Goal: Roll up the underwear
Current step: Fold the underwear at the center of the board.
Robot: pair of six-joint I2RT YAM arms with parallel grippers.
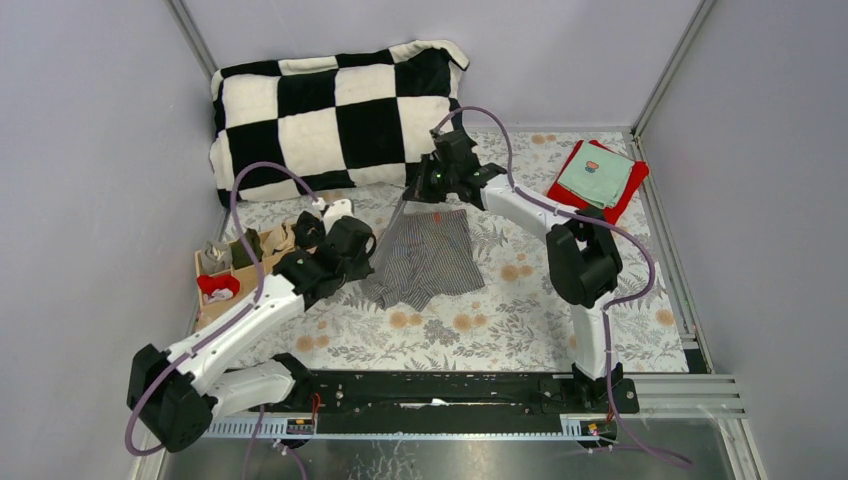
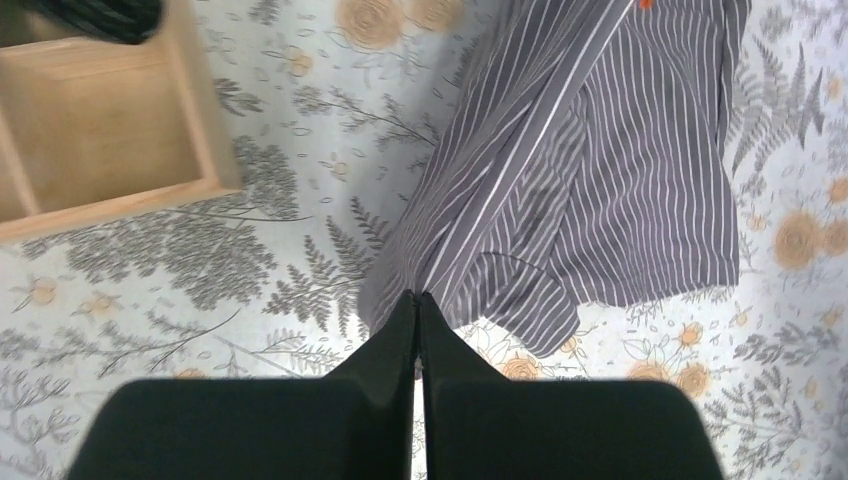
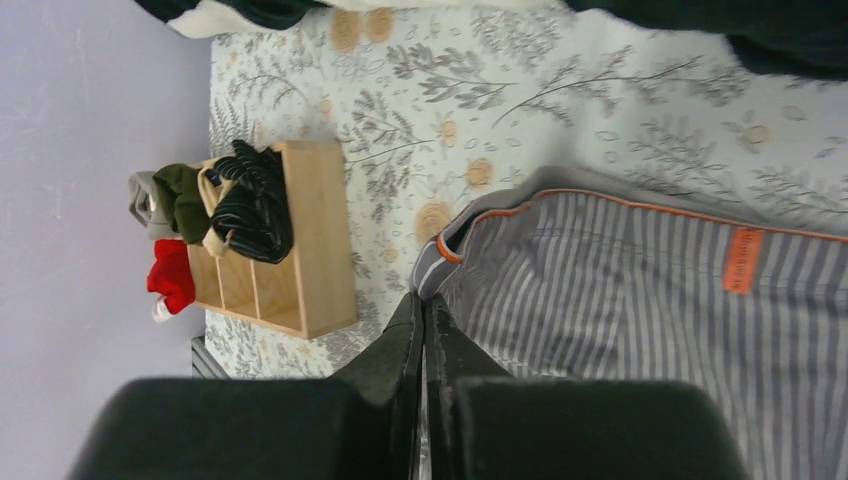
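**A:** What is sitting by the left edge of the tabletop?

**B:** A wooden organizer (image 1: 232, 278). A black pinstriped roll (image 3: 250, 200) is lying in one of its compartments, with a red bundle (image 3: 172, 275) and an olive one (image 3: 180, 195) in others.

**A:** And your left gripper?

**B:** My left gripper (image 2: 416, 296) is reaching just right of the organizer. Its fingers are pressed tight together on the near left hem corner of the grey striped boxer shorts (image 1: 428, 258). I am pinching the cloth there.

**A:** Where are those shorts lying?

**B:** Around the middle of the tabletop, spread mostly flat on the floral cover (image 1: 520, 320), with the orange-edged waistband (image 3: 640, 205) pointing toward the far edge. The left side of the cloth is running straight and taut between my two grippers.

**A:** The right gripper, then?

**B:** My right gripper (image 3: 423, 298) is clamping the left corner of the waistband, fingers fully together, and that corner is standing lifted off the cover.

**A:** Anything farther right?

**B:** A checkered pillow (image 1: 335, 115) is leaning along the far edge. In the far right corner a teal cloth (image 1: 596, 177) is lying folded on a red cloth (image 1: 632, 192), well apart from the shorts.
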